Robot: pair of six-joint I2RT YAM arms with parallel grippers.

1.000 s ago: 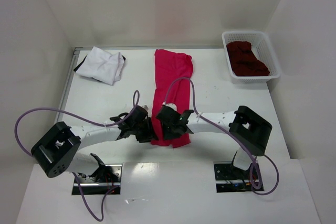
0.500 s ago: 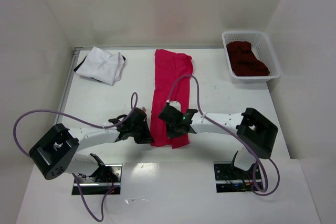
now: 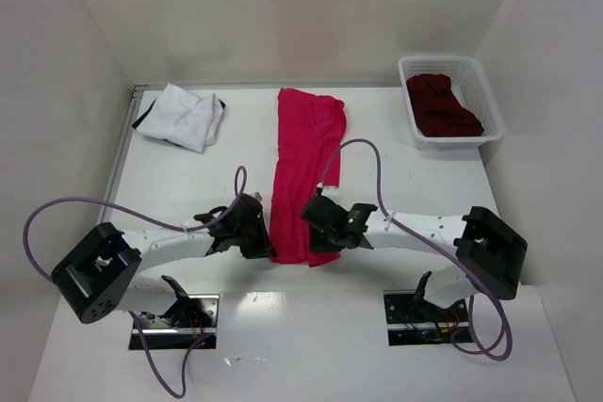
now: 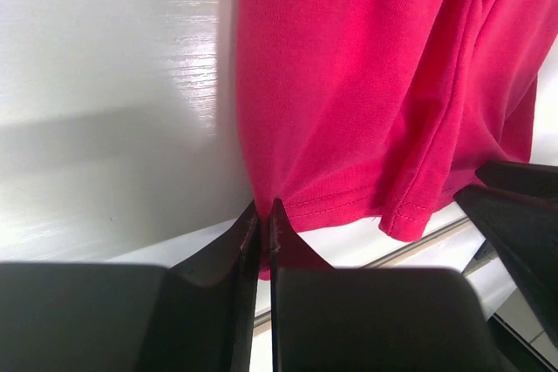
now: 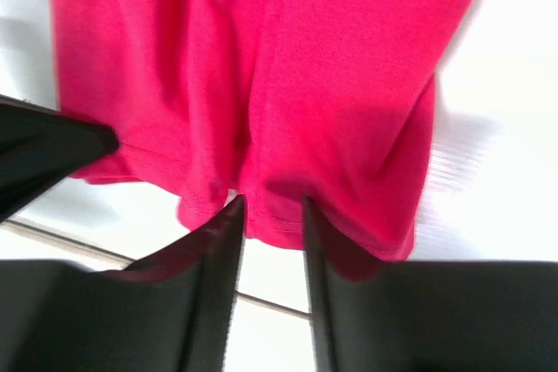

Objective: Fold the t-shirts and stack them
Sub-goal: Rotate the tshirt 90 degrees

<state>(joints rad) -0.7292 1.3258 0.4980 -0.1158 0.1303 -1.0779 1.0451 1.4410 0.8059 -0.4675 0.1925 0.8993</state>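
You have a glossy white table [image 3: 188, 185] boxed in by plain white walls [image 3: 301, 16] on 3 sides, with a thin metal strip [image 3: 121, 152] along its left edge. The surface throws back streaks of light in the left wrist view.

The crimson t-shirt [image 3: 306, 152] lies in a long, narrow band down the middle of the table, running from the back wall toward the arms, its hem at the near end. Your left gripper [image 4: 265, 206] has its fingers pressed together on the left corner of that hem, pinching the cloth at the very tips. Your right gripper [image 5: 272, 202] stands at the hem's right side with its fingers parted and white table showing in the gap; the hem's edge sits at their tips, and you cannot tell whether they touch it.

The white t-shirt [image 3: 181, 115] with dark trim sits folded in the back left corner. The dark maroon t-shirt [image 3: 443, 105] is bunched inside the white lattice basket [image 3: 457, 141] at the back right. Purple cables [image 3: 57, 209] loop above the table beside each arm.
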